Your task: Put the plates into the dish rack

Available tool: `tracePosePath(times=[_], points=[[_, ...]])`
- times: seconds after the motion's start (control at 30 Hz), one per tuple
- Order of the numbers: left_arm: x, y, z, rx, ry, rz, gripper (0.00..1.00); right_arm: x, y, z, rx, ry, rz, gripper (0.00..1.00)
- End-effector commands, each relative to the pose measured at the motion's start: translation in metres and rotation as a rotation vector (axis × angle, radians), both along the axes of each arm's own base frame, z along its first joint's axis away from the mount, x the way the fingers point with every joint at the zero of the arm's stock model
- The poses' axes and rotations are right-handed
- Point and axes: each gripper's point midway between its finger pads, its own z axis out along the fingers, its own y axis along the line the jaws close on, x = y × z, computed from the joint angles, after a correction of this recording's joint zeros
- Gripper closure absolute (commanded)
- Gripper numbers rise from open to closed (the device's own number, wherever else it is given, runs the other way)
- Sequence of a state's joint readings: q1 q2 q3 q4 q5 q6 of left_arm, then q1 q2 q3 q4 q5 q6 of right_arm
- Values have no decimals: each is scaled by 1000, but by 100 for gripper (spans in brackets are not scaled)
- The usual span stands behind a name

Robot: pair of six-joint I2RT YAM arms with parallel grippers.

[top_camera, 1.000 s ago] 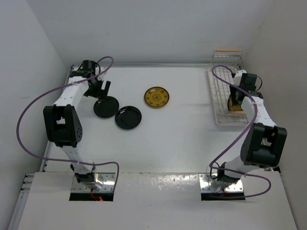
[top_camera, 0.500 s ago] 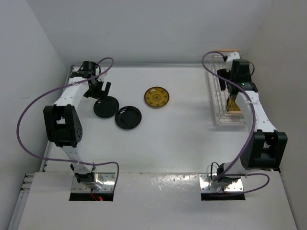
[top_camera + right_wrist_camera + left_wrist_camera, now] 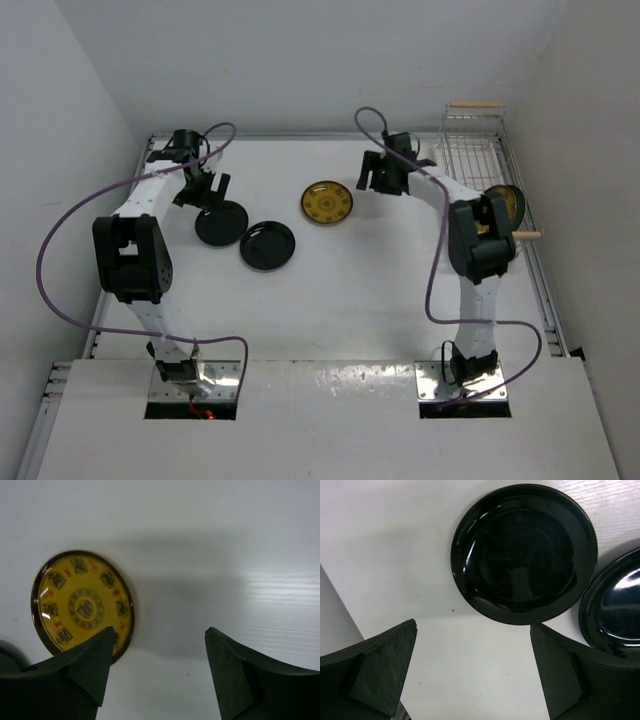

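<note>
Right gripper (image 3: 373,172) has swung away from the dish rack (image 3: 470,150) and now hovers just right of the flat yellow plate (image 3: 327,202); jaws spread, nothing between them, plate rim beside the left finger (image 3: 95,655) in the wrist view.
Left gripper (image 3: 212,190): unchanged, well left of the yellow plate, jaws at full spread over a black plate (image 3: 221,224), not touching it.
Second black plate (image 3: 267,245): left of the yellow plate, its edge meeting the first.
Dish rack: well right of the yellow plate, holding one upright mustard plate (image 3: 507,203), partly hidden by the arm.
</note>
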State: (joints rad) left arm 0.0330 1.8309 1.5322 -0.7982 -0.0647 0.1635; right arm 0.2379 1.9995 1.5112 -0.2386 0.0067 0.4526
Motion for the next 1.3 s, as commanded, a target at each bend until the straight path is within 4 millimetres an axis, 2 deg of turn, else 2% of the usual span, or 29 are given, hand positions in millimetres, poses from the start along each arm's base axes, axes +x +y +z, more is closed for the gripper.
tracePosePath(times=[0.0, 0.07, 0.1, 0.17, 0.2, 0.27, 0.3, 0.33, 0.4, 0.57, 0.67, 0.77, 0.8, 0.9, 0.97, 1.0, 1.1, 1.13, 1.17, 1.2, 1.23, 1.27], points=[[5, 11, 3, 8, -19, 34, 0, 3, 55, -35, 240, 129, -21, 30], [5, 11, 3, 8, -19, 34, 0, 5, 71, -47, 314, 175, -30, 35], [4, 14, 3, 8, -19, 43, 0, 1, 79, -60, 327, 207, -23, 36], [4, 15, -1, 7, -10, 43, 0, -2, 88, -68, 349, 227, -30, 39], [4, 16, -1, 15, -9, 47, 0, -8, 91, -81, 342, 255, -32, 45], [4, 16, -1, 15, -9, 47, 0, -13, 96, -88, 350, 277, -51, 50], [4, 16, -1, 15, -9, 47, 0, -19, 96, -99, 354, 290, -52, 53], [4, 16, -1, 15, -9, 47, 0, -20, 99, -97, 367, 291, -57, 60], [4, 16, -4, 15, 0, 47, 0, -28, 96, -111, 360, 320, -75, 66], [4, 16, -4, 15, 0, 47, 0, -30, 85, -126, 329, 356, -123, 63], [4, 15, -5, 7, 0, 43, 0, -33, 95, -128, 341, 358, -96, 63], [4, 15, -5, 7, 0, 43, 0, -38, 118, -127, 354, 353, -44, 62], [4, 15, -5, 7, 0, 43, 0, -41, 119, -131, 350, 361, -45, 62], [4, 15, -5, 7, 0, 43, 0, -43, 127, -138, 358, 375, -55, 69], [4, 15, -1, 7, -10, 43, 0, -44, 125, -143, 374, 383, -86, 89], [4, 15, -1, 7, -10, 43, 0, -42, 125, -140, 383, 374, -91, 98], [5, 13, -1, -1, -10, 39, 0, -37, 114, -120, 399, 314, -102, 100], [5, 13, -1, -1, -10, 39, 0, -29, 104, -87, 378, 219, -82, 100], [5, 13, -1, -1, -10, 39, 0, -26, 100, -73, 364, 183, -74, 100], [5, 13, -1, -1, -10, 39, 0, -21, 97, -40, 362, 115, -60, 100], [5, 13, -1, -1, -10, 39, 0, -15, 75, -10, 237, 11, -26, 100], [5, 13, -1, -1, -10, 39, 0, -14, 69, 8, 207, -28, -24, 100]])
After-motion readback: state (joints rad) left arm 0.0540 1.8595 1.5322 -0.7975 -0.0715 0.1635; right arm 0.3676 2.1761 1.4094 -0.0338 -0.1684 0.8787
